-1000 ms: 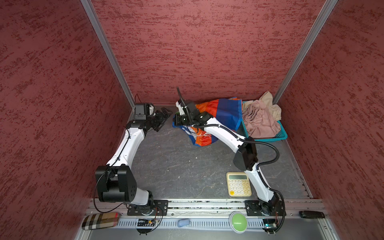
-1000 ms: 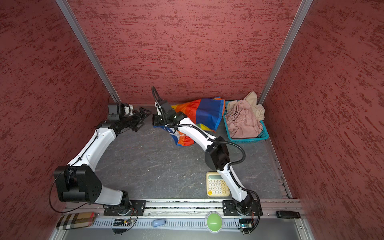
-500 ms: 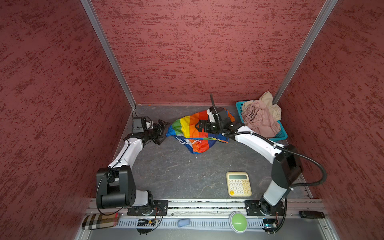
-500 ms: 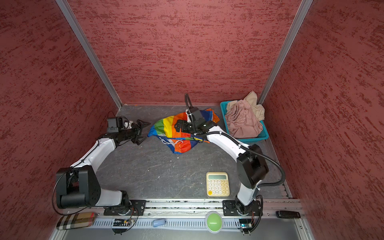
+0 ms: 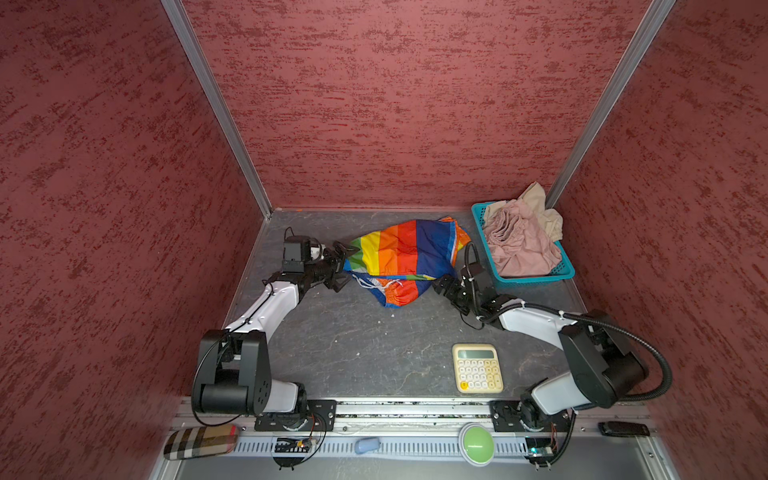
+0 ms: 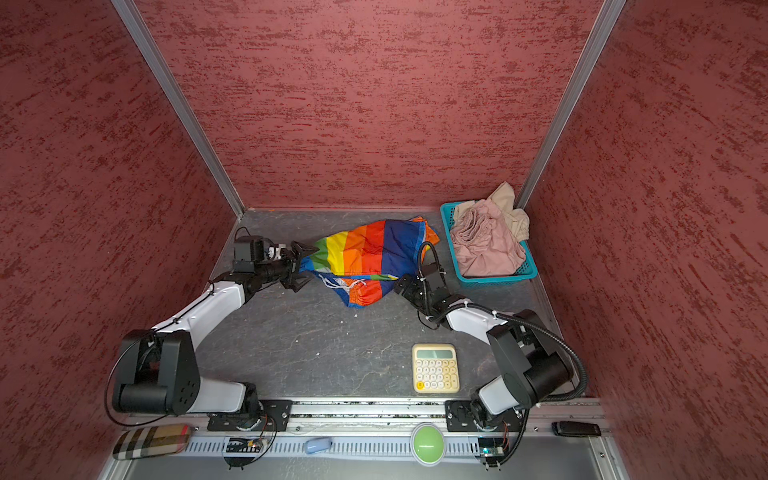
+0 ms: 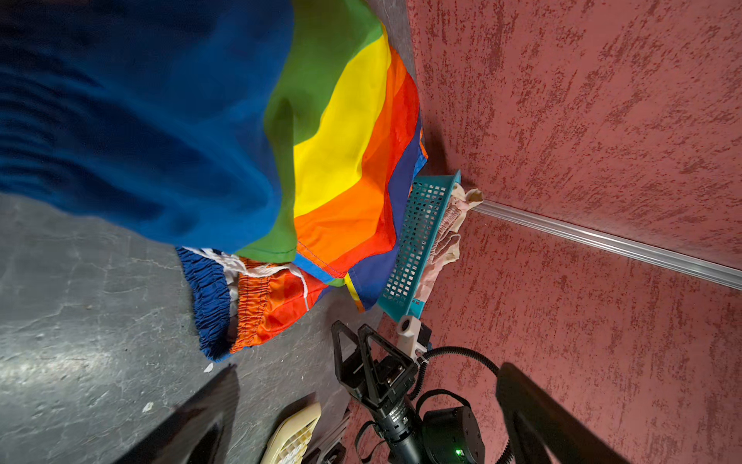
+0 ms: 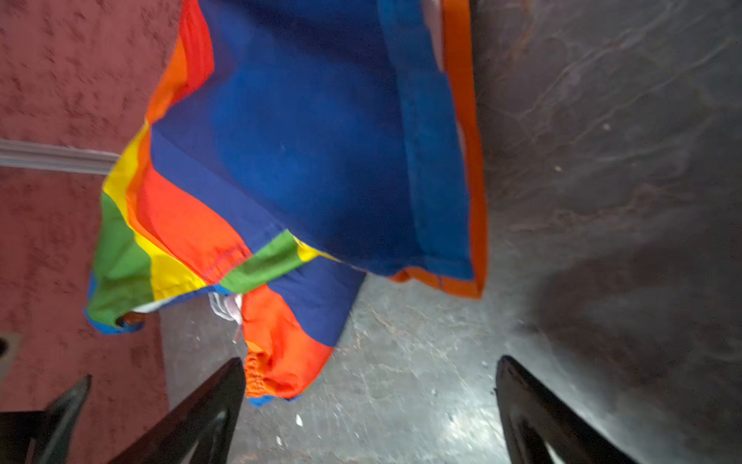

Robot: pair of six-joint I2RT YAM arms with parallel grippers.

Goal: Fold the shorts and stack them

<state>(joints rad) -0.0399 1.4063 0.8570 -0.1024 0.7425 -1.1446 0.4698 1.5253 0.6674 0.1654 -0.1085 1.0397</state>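
The rainbow shorts (image 5: 407, 253) (image 6: 370, 253) lie rumpled on the grey floor at the back middle, with the gathered orange waist and white drawstring toward the front. My left gripper (image 5: 344, 266) (image 6: 305, 266) (image 7: 369, 367) stands open at their left edge, holding nothing. Just off their front right corner, my right gripper (image 5: 446, 286) (image 6: 401, 286) (image 8: 371, 361) is open and empty too. The pink shorts (image 5: 519, 245) (image 6: 484, 245) and the beige shorts (image 5: 540, 199) (image 6: 507, 195) lie bunched in the teal basket (image 5: 536, 278) (image 6: 494, 280).
A cream calculator (image 5: 478, 368) (image 6: 435, 368) lies at the front right of the floor. Red walls close in the left, back and right sides. On the front rail sit a green button (image 5: 476, 444) and a plaid case (image 5: 199, 442).
My right gripper held the rainbow shorts at the middle, opened, let them drop and pulled back to the right. The left gripper has moved up to their left edge.
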